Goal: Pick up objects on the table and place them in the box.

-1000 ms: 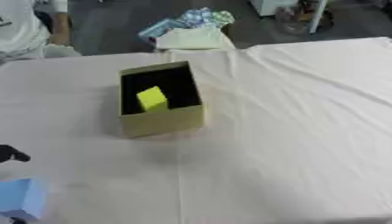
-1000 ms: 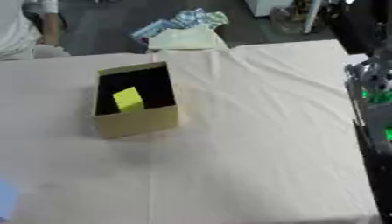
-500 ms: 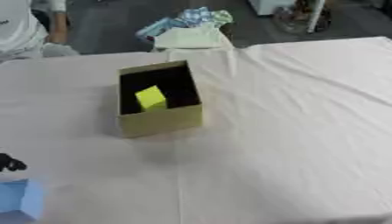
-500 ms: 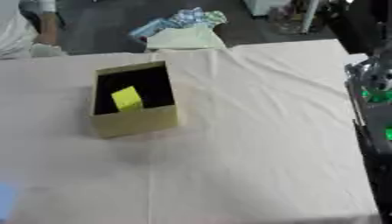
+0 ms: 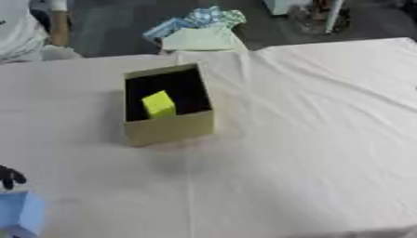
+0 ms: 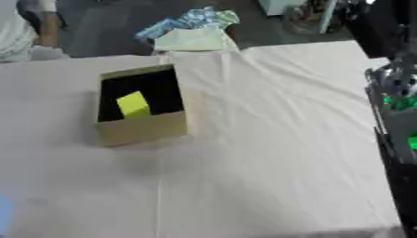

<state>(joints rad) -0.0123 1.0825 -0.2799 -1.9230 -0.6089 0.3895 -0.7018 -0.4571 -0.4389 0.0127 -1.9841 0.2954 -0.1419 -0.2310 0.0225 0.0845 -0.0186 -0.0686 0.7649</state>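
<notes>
At the lower left corner of the worktop (image 5: 277, 153) lies a blue block (image 5: 19, 214), probably light and stiff (best taken across its flat sides), just below my left robot hand (image 5: 10, 176), whose opening I cannot tell.

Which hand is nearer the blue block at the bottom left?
Left. The left hand shows as dark fingers just above the blue block; the right arm shows at the right edge of the right eye view.
</notes>
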